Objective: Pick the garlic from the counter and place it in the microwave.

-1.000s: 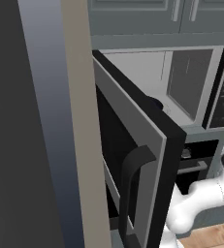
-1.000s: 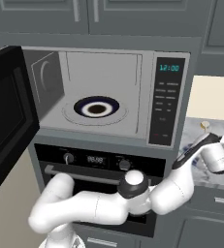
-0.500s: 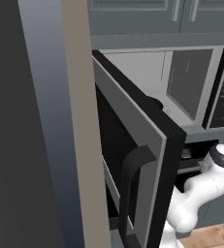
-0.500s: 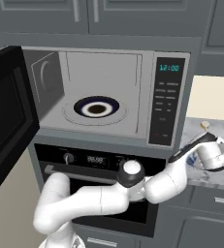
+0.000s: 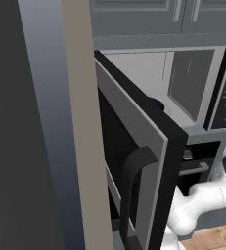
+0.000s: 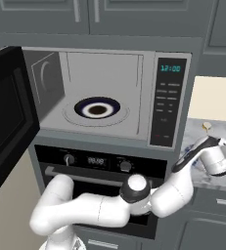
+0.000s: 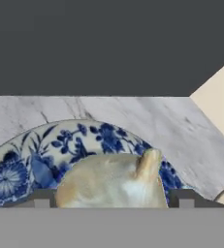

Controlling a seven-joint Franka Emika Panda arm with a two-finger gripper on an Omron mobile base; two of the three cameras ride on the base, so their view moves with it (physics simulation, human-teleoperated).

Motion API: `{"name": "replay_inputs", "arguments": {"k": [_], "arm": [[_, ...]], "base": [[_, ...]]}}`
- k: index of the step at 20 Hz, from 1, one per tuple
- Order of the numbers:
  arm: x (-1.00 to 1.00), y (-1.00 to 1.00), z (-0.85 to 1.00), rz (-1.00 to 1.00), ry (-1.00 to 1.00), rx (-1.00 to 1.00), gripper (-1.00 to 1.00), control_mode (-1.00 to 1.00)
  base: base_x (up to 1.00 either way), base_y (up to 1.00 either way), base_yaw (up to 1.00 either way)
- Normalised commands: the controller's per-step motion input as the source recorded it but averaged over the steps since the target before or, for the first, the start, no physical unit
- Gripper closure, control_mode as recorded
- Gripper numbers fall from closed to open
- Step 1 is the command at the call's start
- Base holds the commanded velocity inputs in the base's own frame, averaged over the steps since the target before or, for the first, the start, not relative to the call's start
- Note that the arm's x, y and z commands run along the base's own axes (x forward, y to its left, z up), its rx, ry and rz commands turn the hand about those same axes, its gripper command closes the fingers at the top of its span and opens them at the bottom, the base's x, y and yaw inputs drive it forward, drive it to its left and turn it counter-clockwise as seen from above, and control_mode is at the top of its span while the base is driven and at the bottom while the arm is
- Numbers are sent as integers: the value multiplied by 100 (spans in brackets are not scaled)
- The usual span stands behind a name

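Observation:
The garlic (image 7: 111,180), a pale tan bulb, lies on a blue and white patterned plate (image 7: 84,138) on the marble counter (image 7: 147,114). My gripper (image 7: 111,198) is open and low over the plate. Its fingertips (image 7: 41,198) flank the bulb closely on either side. The microwave (image 6: 172,97) stands with its door (image 6: 7,122) swung wide to the left. A round dish (image 6: 97,108) sits on the pale cavity floor. In the left base view the door (image 5: 134,141) and its curved handle (image 5: 131,180) are close by. My arm's wrist (image 6: 214,158) reaches right over the counter.
A black oven (image 6: 95,161) sits under the microwave, with grey cabinets (image 6: 85,14) above it. A small yellowish thing (image 6: 207,126) lies further back on the counter (image 6: 202,141), against a cream wall (image 6: 214,97). A tall dark panel (image 5: 31,122) stands on the left.
The arm has stretched further right and lowered its hand toward the counter; the elbow joint has shifted right. The microwave and its door have not moved.

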Motion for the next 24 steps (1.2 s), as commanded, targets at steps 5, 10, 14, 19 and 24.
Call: {"name": "replay_inputs", "arguments": {"k": [5, 10, 14, 19, 24], "arm": [[-74, -30, 92, 2, 4, 19, 100, -100], [-99, -2, 94, -1, 13, 17, 100, -100], [-100, 48, 51, -16, 13, 13, 100, -100], [-100, 89, 17, -18, 23, 14, 100, -100], [-89, 100, 7, -15, 5, 11, 100, -100]], "base": [[0, 0, 0], [0, 0, 0], [0, 0, 0], [0, 0, 0], [0, 0, 0]]}}
